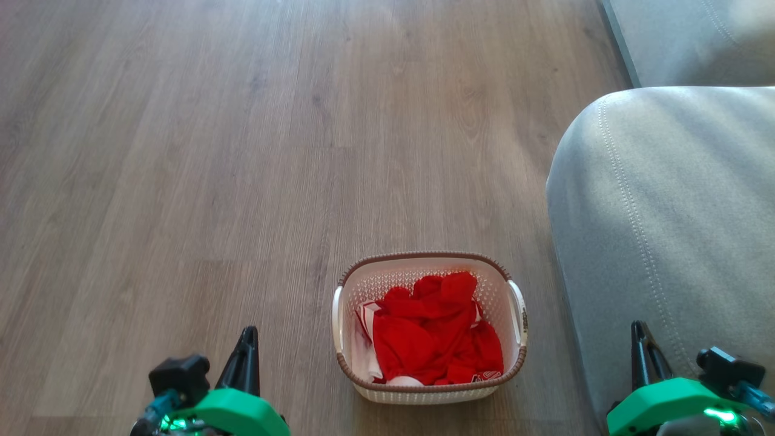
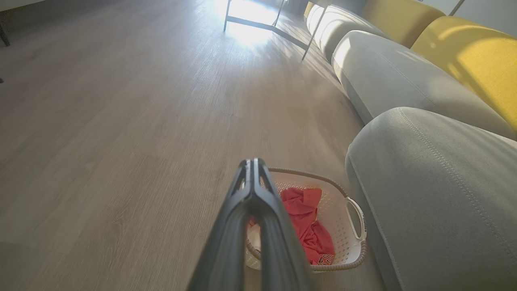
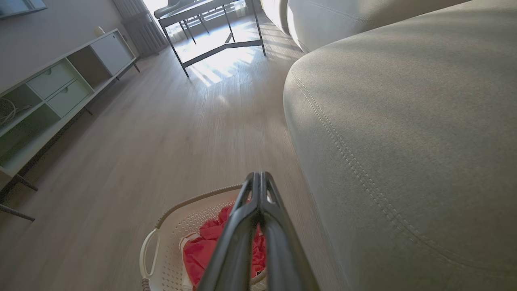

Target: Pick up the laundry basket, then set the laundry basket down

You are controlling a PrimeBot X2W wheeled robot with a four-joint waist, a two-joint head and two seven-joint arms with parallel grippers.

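Observation:
The laundry basket (image 1: 505, 284) is small, white and perforated with a brown rim and white side handles. It stands on the wood floor with red clothes (image 1: 433, 330) inside. My left gripper (image 1: 247, 336) is shut and empty, well left of the basket and clear of it. My right gripper (image 1: 639, 332) is also shut and empty, to the basket's right, in front of the sofa arm. In the left wrist view the basket (image 2: 343, 226) lies beyond the closed left gripper (image 2: 253, 162). The right wrist view has the basket (image 3: 169, 230) below the closed right gripper (image 3: 258, 176).
A grey sofa arm (image 1: 666, 230) stands close on the basket's right. Yellow cushions (image 2: 472, 52) line the sofa back. A dark metal table frame (image 3: 218, 44) and a low sideboard (image 3: 56, 93) stand farther off. Open wood floor (image 1: 212, 151) stretches ahead and left.

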